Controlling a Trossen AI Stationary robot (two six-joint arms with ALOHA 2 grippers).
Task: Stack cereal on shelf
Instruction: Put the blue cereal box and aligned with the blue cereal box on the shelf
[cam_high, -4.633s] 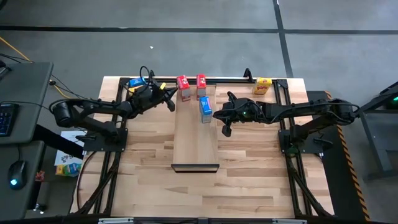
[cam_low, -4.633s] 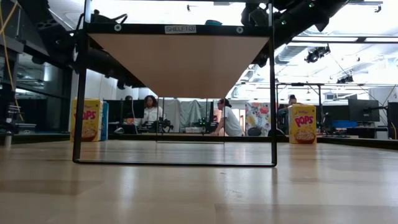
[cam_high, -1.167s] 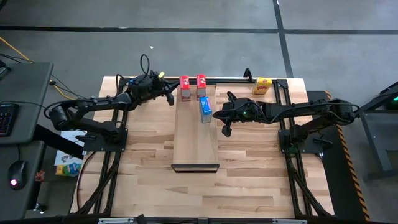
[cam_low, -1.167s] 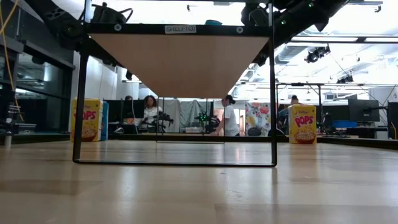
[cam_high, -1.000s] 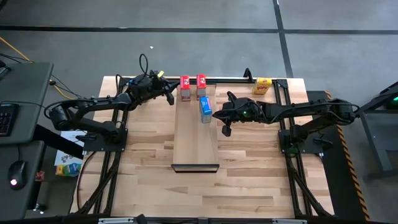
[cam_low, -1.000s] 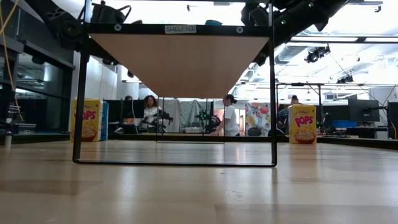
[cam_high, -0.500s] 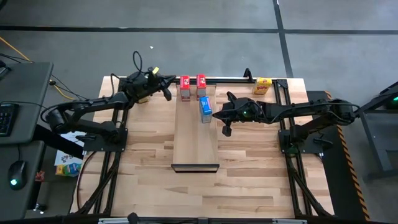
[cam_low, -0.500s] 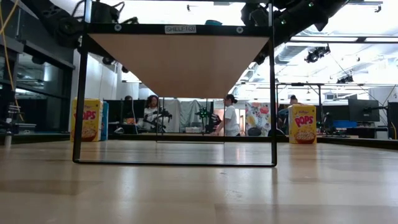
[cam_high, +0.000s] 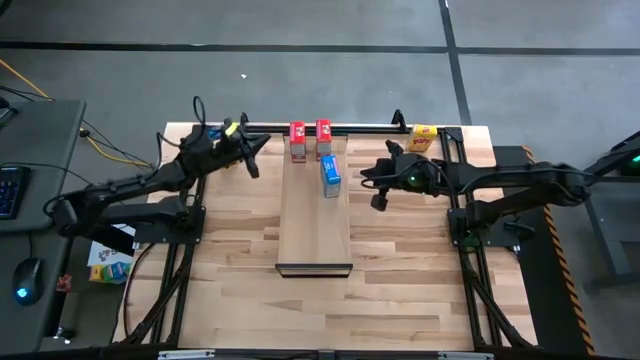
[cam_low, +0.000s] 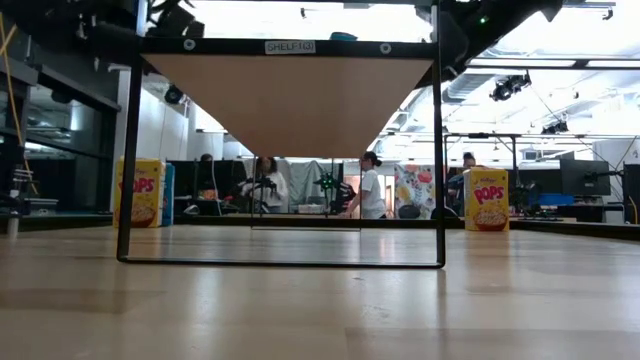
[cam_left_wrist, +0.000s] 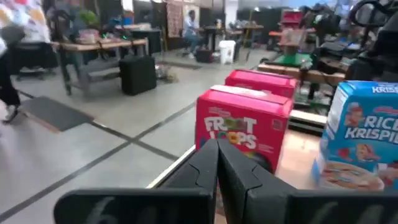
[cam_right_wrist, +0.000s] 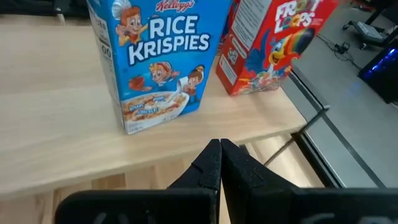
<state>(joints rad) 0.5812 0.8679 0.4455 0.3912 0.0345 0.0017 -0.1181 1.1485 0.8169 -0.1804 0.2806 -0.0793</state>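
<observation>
While both jaws stay together, left gripper withdrawn from shelf, right gripper too.

Pale shelf on butcher-block table, two red boxes and blue box at its far end

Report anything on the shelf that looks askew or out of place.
The blue Rice Krispies box stands turned at a slant, nearer the front than the two red Froot Loops boxes lined up at the shelf's back end. Nothing is toppled or damaged.

There were two red boxes, one blue box on the shelf, plus two yellow boxes.
</observation>
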